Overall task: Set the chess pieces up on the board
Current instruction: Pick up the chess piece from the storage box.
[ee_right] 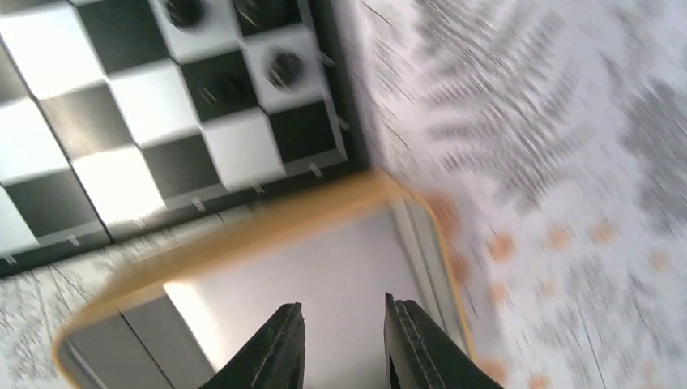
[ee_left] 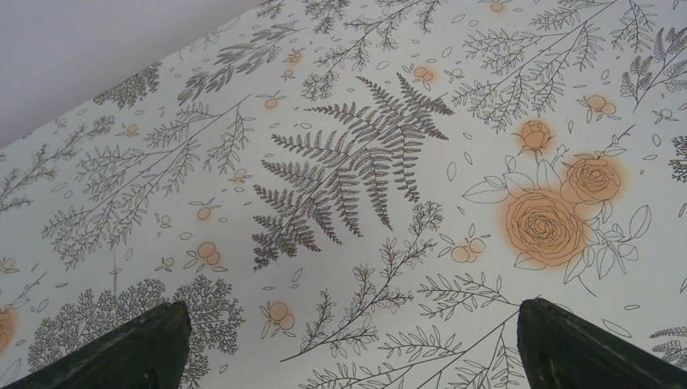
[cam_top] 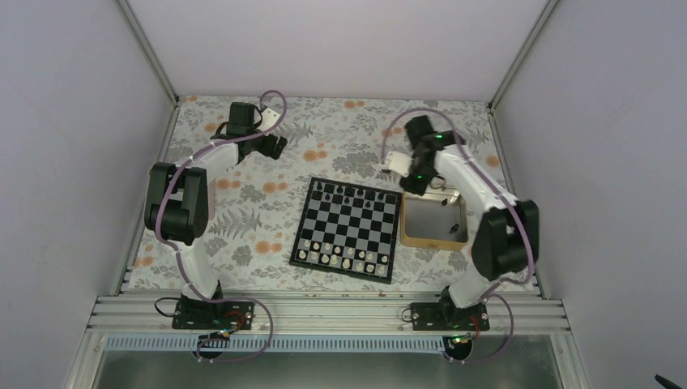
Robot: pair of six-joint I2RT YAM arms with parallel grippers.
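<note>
While the right end effector (ee_right: 344, 305), narrowly parted, empty, hangs over the tray (ee_right: 243, 231) at the board's (cam_top: 348, 228) 3 o'clock, chess pieces (cam_top: 348, 193) line its 12 o'clock edge. Off-centre pinches could flick one away.

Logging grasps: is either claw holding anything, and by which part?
Nothing is held. The left claw gapes wide over the floral tablecloth; the right claw, narrowly open, is empty above the tan wooden-rimmed tray.

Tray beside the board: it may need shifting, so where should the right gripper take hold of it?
Probably the tray by its thin wooden rim, from straight above, one finger inside the wall and one outside. It lies flat with upright walls, offering no other pinch. The right gripper, slightly open, hangs over its floor.
</note>
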